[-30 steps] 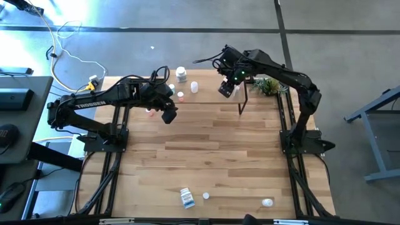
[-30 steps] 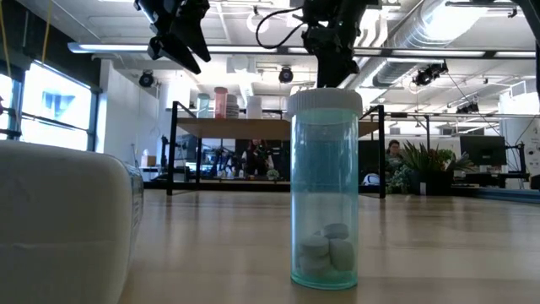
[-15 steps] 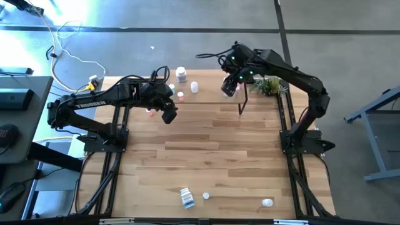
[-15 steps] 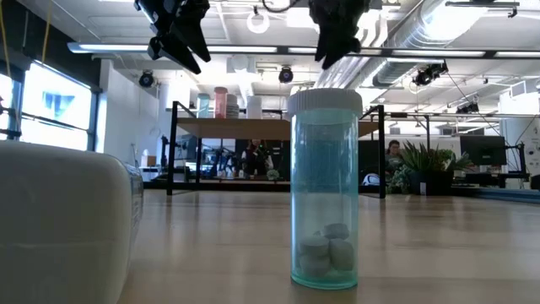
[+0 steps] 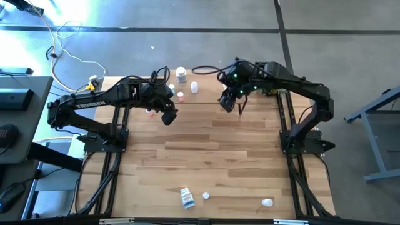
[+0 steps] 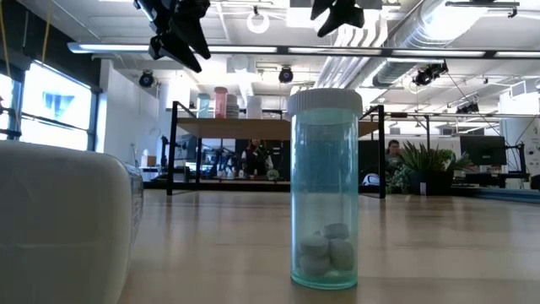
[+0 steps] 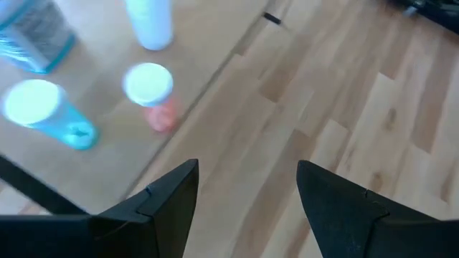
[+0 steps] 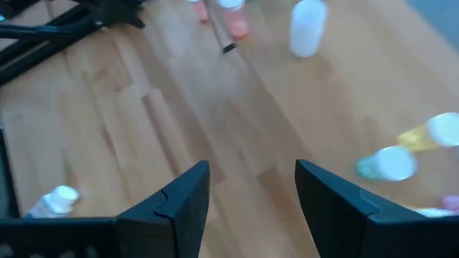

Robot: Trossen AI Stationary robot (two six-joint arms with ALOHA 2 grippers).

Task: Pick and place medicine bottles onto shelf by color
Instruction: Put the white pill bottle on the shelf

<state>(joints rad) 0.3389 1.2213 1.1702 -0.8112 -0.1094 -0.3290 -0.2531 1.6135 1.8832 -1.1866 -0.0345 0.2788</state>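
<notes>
The shelf point(image 5: 206, 94) stands at the table's far edge, with several medicine bottles on it: a white one point(image 5: 194, 87), a pink one point(image 5: 180, 96) and a grey-capped one point(image 5: 181, 74). My left gripper point(image 5: 169, 115) hovers open above the shelf's left front edge. In the left wrist view point(image 7: 247, 208) a pink bottle point(image 7: 152, 97) and a blue bottle point(image 7: 44, 115) stand on the board ahead of it. My right gripper point(image 5: 227, 102) hangs open and high over the shelf's right front part. In its wrist view point(image 8: 251, 201) nothing is between the fingers. A green bottle point(image 8: 384, 163) and a yellow one point(image 8: 437, 132) show below.
Near the table's front edge lie a blue-labelled bottle point(image 5: 187, 197), a small white cap-like piece point(image 5: 205, 195) and another bottle point(image 5: 267, 202). In the low view a blue-tinted bottle point(image 6: 325, 190) stands upright close to the camera, beside a white bottle point(image 6: 63, 224). The middle of the table holds nothing.
My right gripper has risen and drawn back from over the shelf toward the table's near edge, turning somewhat as it went; in the low view it has climbed almost out of the picture's top. It has stayed open.
</notes>
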